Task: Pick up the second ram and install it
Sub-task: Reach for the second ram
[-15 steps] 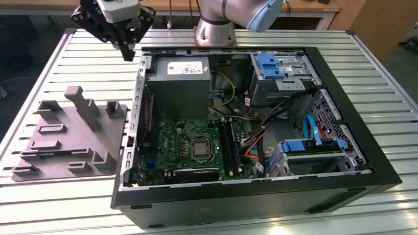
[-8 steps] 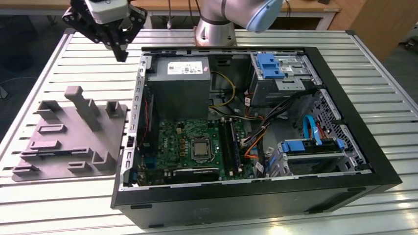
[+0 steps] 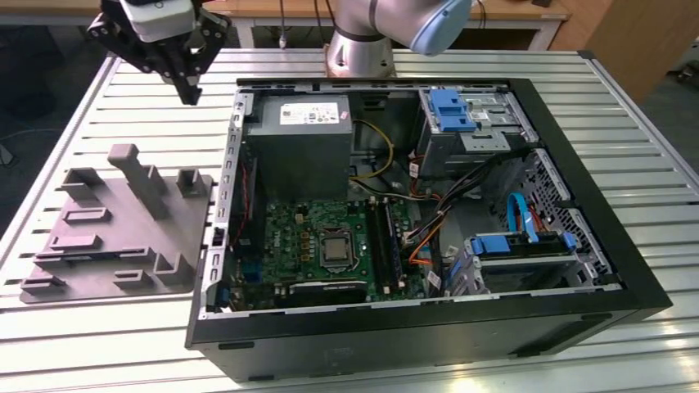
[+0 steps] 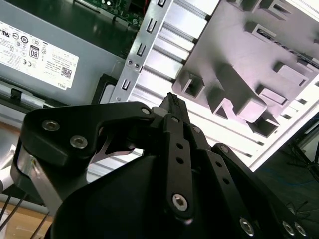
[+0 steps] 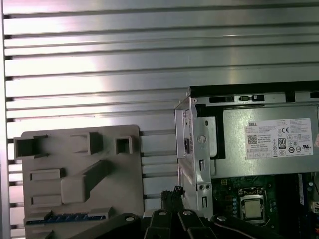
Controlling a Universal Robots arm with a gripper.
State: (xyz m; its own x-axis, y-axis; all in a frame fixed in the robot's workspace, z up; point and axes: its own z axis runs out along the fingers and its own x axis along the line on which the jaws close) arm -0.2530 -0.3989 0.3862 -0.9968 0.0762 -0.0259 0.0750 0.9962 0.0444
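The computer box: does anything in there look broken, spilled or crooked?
Nothing stands out. The computer case lies open on the table, its cables loose but inside it. The grey tray sits flat at the exterior view's left. The tool hangs over the table between them.

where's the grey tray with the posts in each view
Exterior view: grey tray at the exterior view's left of the computer case.
Second wrist view: tray beyond the case's metal edge from the power supply.
First wrist view: tray beside the case's corner.
Shared landmark: the power supply's white label.
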